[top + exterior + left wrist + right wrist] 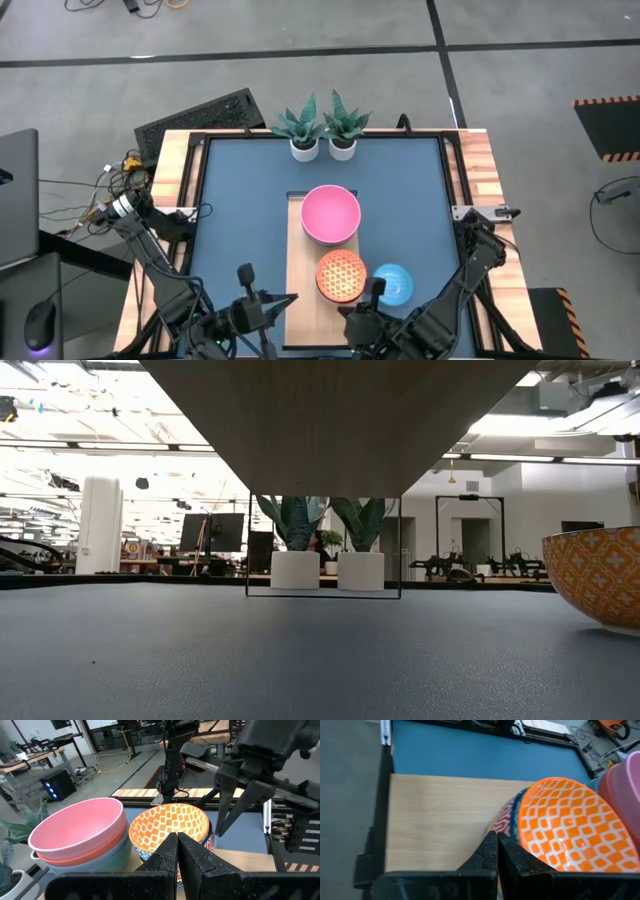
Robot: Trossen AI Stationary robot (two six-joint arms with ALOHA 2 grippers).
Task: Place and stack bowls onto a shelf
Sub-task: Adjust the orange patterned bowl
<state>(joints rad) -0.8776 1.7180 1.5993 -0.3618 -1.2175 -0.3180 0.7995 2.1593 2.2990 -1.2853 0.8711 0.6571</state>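
Bowls stacked on the shelf (300, 270)
Pink bowl (331, 213) tops its stack; orange bowl (341, 275) nests in another; both end effectors, left (177, 851) and right (496, 851), pinched closed, empty.

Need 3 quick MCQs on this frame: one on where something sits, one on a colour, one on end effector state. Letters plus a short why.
1. Where is the pink bowl?
A. on the wooden shelf
B. on the floor
C. beside the plant pots, off the shelf

2. What colour is the inside of the patterned bowl next to the pink one?
A. green
B. orange with a white lattice
C. plain black

3. How do the left end effector and right end effector stand?
A. both wide open
B. left holds a bowl
C. both shut, empty

Answers: 1 A, the high view shows it on the light board. 2 B, both wrist views show the orange lattice. 3 C, each wrist view shows fingers pressed together with nothing between.
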